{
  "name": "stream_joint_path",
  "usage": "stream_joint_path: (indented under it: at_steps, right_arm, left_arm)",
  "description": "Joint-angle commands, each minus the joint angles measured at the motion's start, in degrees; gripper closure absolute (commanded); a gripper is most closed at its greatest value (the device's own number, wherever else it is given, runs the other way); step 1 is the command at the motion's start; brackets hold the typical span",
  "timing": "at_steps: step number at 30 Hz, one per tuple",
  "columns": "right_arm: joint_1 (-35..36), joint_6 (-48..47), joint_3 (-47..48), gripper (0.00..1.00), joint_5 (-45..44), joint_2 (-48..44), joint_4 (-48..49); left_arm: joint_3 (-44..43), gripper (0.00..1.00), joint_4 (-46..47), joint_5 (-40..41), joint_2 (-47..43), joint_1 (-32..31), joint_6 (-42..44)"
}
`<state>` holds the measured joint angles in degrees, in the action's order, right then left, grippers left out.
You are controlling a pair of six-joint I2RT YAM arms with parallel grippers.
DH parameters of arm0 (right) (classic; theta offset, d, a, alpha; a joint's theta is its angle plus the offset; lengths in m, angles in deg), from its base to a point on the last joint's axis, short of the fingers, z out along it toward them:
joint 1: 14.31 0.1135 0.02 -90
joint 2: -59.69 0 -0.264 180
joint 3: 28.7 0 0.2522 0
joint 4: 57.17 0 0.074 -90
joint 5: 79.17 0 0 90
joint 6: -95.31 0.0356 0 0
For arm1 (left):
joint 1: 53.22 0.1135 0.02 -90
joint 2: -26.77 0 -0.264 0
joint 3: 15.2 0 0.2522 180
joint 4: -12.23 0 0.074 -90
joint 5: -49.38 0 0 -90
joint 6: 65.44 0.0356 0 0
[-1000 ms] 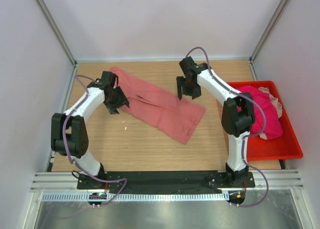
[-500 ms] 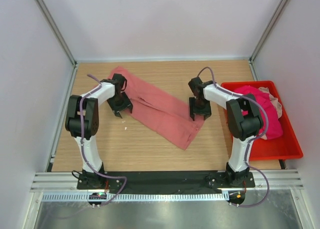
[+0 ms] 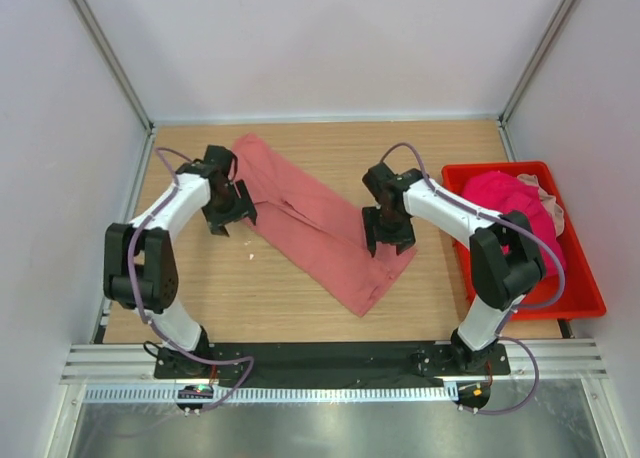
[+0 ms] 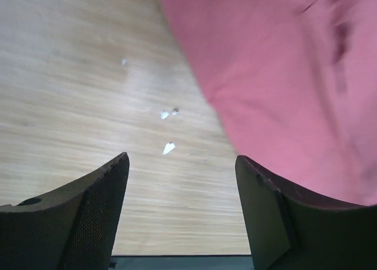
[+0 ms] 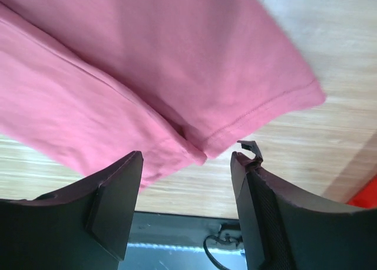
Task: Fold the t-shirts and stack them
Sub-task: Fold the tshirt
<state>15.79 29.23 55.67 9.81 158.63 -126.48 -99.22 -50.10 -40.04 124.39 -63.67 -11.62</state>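
A salmon-pink t-shirt lies on the wooden table as a long folded strip, running diagonally from back left to front right. My left gripper hovers at the strip's left edge. In the left wrist view it is open over bare wood, and the t-shirt lies to its right. My right gripper is at the strip's right edge, near the lower end. It is open above the hemmed corner of the t-shirt, holding nothing. A magenta t-shirt and a pale pink one lie bunched in the red bin.
The red plastic bin stands at the table's right edge, close to the right arm. Small white scraps lie on the wood left of the salmon shirt. Grey walls enclose the table on three sides.
The salmon shirt's right side has come toward the front, leaving a strip of much the same width. My right gripper moved toward the front and slightly right along its edge. The left gripper shifted slightly left and opened wider.
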Motion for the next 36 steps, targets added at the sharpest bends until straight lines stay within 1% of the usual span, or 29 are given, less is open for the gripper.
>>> stream_joint_path:
  at_steps: [1,2,5,6,7,9,10,15,16,20,24,27,32,36]
  right_arm:
    - [-0.66,-0.80,6.90,0.31,-2.41,-3.31,-2.45]
    - [-0.66,-0.98,8.39,0.31,-2.67,-3.40,-2.72]
    - [-0.58,-1.07,9.28,0.31,-2.68,-3.57,-2.02]
    - [-0.66,-0.98,9.37,0.31,-2.07,-3.57,-1.84]
    - [-0.58,-0.98,9.46,0.31,-1.89,-3.57,-1.67]
    - [-0.66,-0.90,9.46,0.31,-1.62,-3.66,-1.67]
    - [-0.66,-0.81,9.46,0.31,-1.71,-3.92,-1.58]
    - [-0.75,-0.98,7.62,0.31,-1.97,-5.59,-0.79]
    - [-0.75,-0.98,7.27,0.31,-2.15,-6.03,-0.70]
    - [-1.02,-0.98,6.03,0.31,-2.15,-6.65,-0.26]
    - [-1.19,-1.07,5.94,0.31,-1.80,-6.74,0.09]
    - [-1.19,-1.25,6.03,0.31,-1.54,-6.56,0.27]
    - [-1.28,-1.25,5.33,0.31,-1.62,-6.83,0.62]
    - [-1.46,-1.42,4.63,0.31,-1.44,-7.18,0.79]
  left_arm:
    - [-5.14,0.26,2.77,-9.52,-3.06,6.22,0.42]
    - [-6.63,0.27,3.31,-11.72,-2.44,8.94,-0.28]
    - [-9.10,0.27,5.86,-14.98,1.94,13.52,-2.48]
    - [-11.19,0.27,6.12,-17.34,3.26,13.97,-3.62]
    - [-12.26,0.29,7.08,-18.24,6.06,14.24,-4.15]
    - [-14.54,0.30,7.79,-19.03,8.19,14.24,-5.12]
    - [-14.82,0.33,8.84,-19.47,10.02,14.32,-6.60]
    - [-14.03,0.46,12.80,-21.41,13.03,14.24,-12.15]
    - [-13.42,0.50,13.07,-21.15,13.12,14.24,-13.46]
    - [-12.36,0.55,12.46,-18.78,13.47,14.24,-14.61]
    - [-12.01,0.56,11.75,-17.37,13.99,14.24,-15.49]
    - [-12.71,0.59,10.88,-17.19,14.79,14.06,-15.93]
    - [-12.27,0.59,9.12,-14.82,14.70,13.54,-17.16]
    - [-12.80,0.59,8.32,-14.90,16.28,13.36,-17.78]
